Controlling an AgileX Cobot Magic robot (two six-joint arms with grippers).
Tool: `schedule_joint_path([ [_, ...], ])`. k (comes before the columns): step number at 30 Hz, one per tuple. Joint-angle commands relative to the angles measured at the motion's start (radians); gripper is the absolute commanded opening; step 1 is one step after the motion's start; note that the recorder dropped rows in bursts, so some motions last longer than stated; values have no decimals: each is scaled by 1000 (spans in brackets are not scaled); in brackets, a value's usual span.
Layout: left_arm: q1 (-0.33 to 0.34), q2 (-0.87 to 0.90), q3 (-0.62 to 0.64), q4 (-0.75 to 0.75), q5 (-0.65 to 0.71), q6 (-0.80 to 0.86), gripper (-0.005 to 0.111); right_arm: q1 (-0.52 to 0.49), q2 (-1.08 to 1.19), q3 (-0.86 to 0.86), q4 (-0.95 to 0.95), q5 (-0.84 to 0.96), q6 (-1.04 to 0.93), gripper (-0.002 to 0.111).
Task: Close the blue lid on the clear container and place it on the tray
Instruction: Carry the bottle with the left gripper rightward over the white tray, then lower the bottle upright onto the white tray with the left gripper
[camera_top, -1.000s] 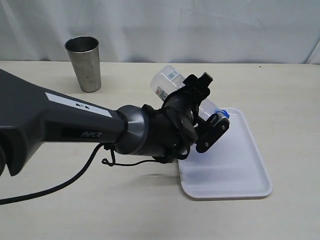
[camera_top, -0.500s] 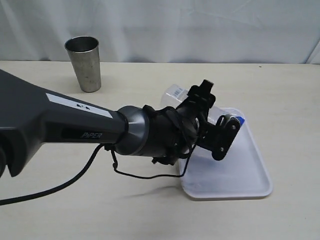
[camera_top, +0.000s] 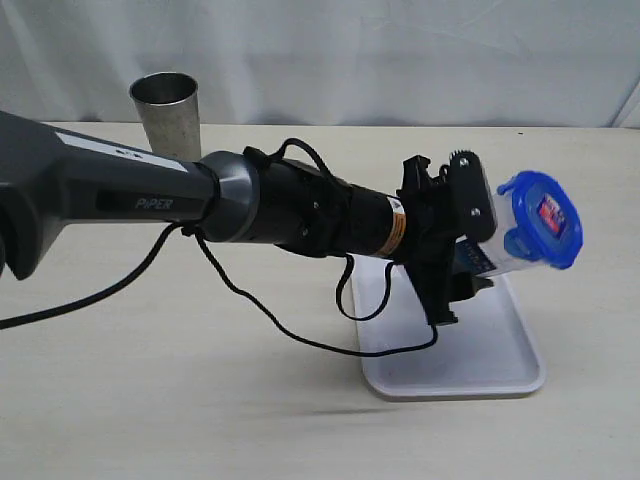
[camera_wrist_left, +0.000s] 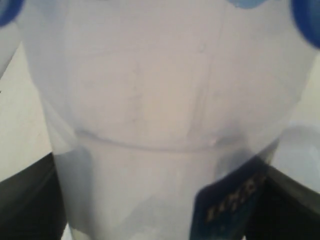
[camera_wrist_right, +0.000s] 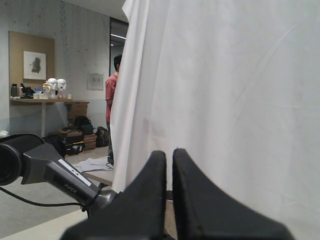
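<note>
over the tray, blue lid caps clear container.

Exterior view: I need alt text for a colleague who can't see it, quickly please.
The left gripper holds the clear container on its side, with the blue lid on and facing right, over the far end of the white tray. A steel cup stands at the back left of the table; the right gripper is out of frame.
</note>
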Motion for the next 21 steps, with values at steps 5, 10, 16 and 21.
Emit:
schedule_joint_path([
  [5,82,83,-13,-471,-511,-3,0,-6,-3,3,-7,13,1,5],
  [10,92,152,-13,-557,-624,115,0,-6,-3,3,-10,13,1,5],
  [16,92,227,-13,-586,-650,162,0,-6,-3,3,-11,29,1,5],
  [21,92,263,-13,-584,-646,165,0,-6,-3,3,-15,30,-4,5],
])
